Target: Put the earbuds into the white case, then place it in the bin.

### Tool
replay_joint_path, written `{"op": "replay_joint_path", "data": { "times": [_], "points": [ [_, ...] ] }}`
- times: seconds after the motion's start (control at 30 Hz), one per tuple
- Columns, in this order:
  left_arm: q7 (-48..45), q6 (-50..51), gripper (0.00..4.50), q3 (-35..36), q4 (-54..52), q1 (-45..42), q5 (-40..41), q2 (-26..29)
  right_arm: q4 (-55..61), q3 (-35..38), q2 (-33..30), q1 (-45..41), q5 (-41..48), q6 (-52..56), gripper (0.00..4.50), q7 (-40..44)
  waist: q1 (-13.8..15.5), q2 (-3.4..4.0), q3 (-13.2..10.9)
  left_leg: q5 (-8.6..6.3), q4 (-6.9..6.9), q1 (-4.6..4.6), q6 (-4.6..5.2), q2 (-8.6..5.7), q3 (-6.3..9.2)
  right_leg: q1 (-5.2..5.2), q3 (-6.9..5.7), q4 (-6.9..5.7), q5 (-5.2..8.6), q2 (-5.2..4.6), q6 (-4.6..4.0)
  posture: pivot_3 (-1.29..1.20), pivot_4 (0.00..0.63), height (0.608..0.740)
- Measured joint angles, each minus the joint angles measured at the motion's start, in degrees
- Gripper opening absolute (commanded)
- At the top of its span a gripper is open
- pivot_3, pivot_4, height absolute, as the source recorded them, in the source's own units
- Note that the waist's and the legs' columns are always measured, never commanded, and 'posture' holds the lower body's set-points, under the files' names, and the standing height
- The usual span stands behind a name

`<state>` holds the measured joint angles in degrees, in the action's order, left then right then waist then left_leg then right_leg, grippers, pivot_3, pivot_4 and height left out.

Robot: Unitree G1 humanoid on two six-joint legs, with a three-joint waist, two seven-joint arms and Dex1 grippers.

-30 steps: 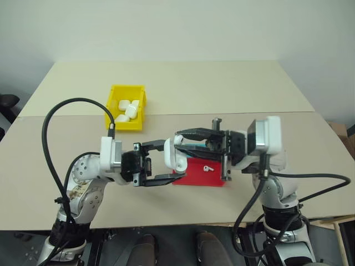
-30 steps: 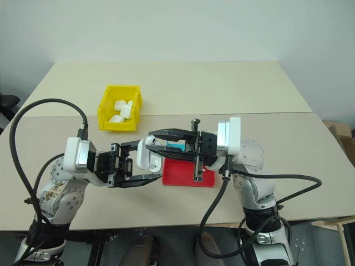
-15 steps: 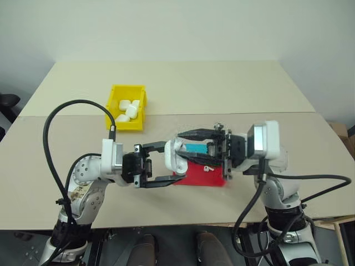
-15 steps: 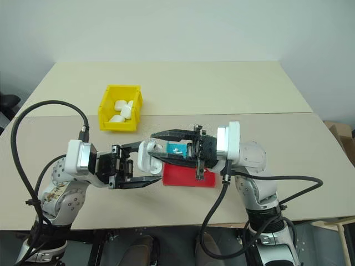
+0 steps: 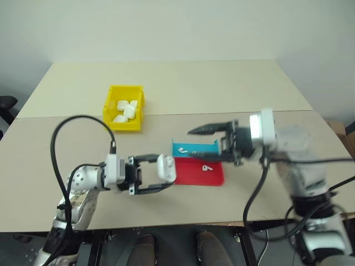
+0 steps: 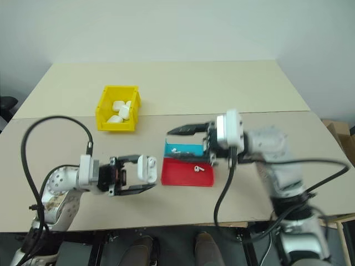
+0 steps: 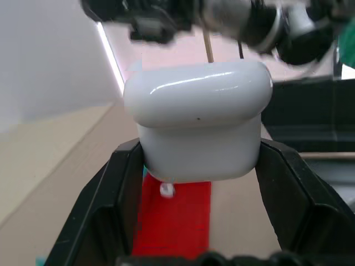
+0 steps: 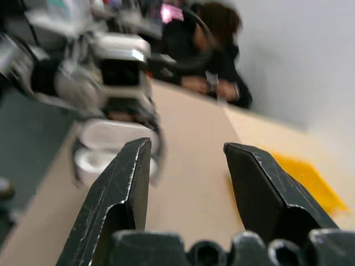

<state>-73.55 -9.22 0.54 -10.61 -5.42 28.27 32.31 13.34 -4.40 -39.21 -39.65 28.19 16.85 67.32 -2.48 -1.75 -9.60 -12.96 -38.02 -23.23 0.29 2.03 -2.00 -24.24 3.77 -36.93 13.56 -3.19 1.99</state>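
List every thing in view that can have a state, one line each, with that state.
left gripper: shut on the white case
white case: held, lid open
right gripper: open, empty, above the blue tray
yellow bin: holds several white cases
red tray: holds one earbud
blue tray: holds one earbud

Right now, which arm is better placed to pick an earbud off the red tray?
Right, probably: its end effector is open above the trays, near the earbud; the left end effector holds the white case.
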Motion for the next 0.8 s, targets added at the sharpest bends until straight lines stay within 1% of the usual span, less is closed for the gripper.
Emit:
{"op": "replay_joint_path", "data": {
  "times": [0.07, 0.13, 0.27, 0.37, 0.5, 0.57, 0.67, 0.8],
  "points": [
    [-0.4, -2.3, 2.76, 0.6, 0.1, 1.9, -1.0, 0.9, -3.0, -5.1, -3.6, -6.9, -5.5, 3.9, 2.59, 1.0, 0.0, 0.0, 0.0, 0.0, 0.01, 0.0, 0.0, 0.03, -0.03, -0.03, 0.0, -0.01, 0.02, 0.0, -0.03, 0.0, 0.15, 0.74],
    [-0.5, -3.9, 2.76, 1.0, 0.1, 3.3, -1.4, 1.6, -6.5, -10.7, -5.1, -12.0, -11.7, 5.5, 2.59, 2.6, 0.1, 0.0, 0.0, 0.0, 0.03, -0.01, 0.0, 0.03, -0.04, -0.02, -0.01, 0.06, 0.02, -0.02, -0.03, 0.0, 0.15, 0.74],
    [0.0, -7.2, 2.76, 0.6, 0.3, 5.4, -3.9, 1.6, -18.2, -23.7, -3.4, -21.6, -25.5, 3.4, 2.59, 6.3, 0.0, 0.0, 0.0, 0.0, 0.04, -0.08, 0.0, -0.01, -0.15, -0.1, 0.02, 0.09, 0.0, -0.07, 0.0, 0.0, 0.15, 0.74],
    [1.1, -8.6, 2.76, -0.6, 0.3, 5.9, -5.8, 1.0, -26.5, -29.9, -0.6, -26.4, -33.3, -1.7, 2.59, 9.4, 0.1, 0.0, 0.0, 0.0, 0.09, -0.13, 0.0, -0.01, -0.12, -0.12, -0.01, 0.09, 0.0, -0.07, 0.0, 0.0, 0.15, 0.74],
    [3.2, -9.1, 2.76, -1.7, 0.2, 6.2, -7.1, 0.3, -34.3, -34.7, 3.1, -29.8, -39.2, -9.4, 2.59, 12.9, 0.2, 0.01, 0.0, -0.01, 0.1, -0.16, 0.01, -0.02, -0.11, -0.14, -0.02, 0.1, 0.0, -0.11, 0.01, 0.0, 0.15, 0.74],
    [3.9, -9.3, 2.76, -1.9, 0.1, 6.3, -7.6, 0.2, -37.5, -35.7, 5.0, -30.6, -41.0, -11.8, 2.59, 14.3, 0.2, 0.01, 0.0, -0.01, 0.1, -0.15, 0.02, -0.01, -0.11, -0.13, -0.03, 0.08, -0.01, -0.11, 0.0, 0.0, 0.15, 0.74],
    [5.1, -9.7, 2.76, -2.2, 0.1, 6.7, -8.1, 0.1, -41.8, -36.6, 8.0, -31.3, -43.4, -13.8, 2.59, 15.4, 0.1, 0.01, 0.0, -0.01, 0.1, -0.11, 0.02, 0.0, -0.1, -0.13, -0.03, 0.01, -0.01, -0.11, -0.01, 0.0, 0.15, 0.74],
    [6.7, -9.7, 2.76, -3.2, -0.4, 8.4, -9.2, -0.1, -46.1, -37.6, 11.4, -31.6, -46.7, -13.9, 2.59, 15.9, 0.0, 0.02, 0.0, -0.01, 0.1, -0.08, 0.02, 0.0, -0.1, -0.15, -0.03, -0.05, -0.01, -0.11, -0.02, 0.0, 0.15, 0.74]
  ]
}}
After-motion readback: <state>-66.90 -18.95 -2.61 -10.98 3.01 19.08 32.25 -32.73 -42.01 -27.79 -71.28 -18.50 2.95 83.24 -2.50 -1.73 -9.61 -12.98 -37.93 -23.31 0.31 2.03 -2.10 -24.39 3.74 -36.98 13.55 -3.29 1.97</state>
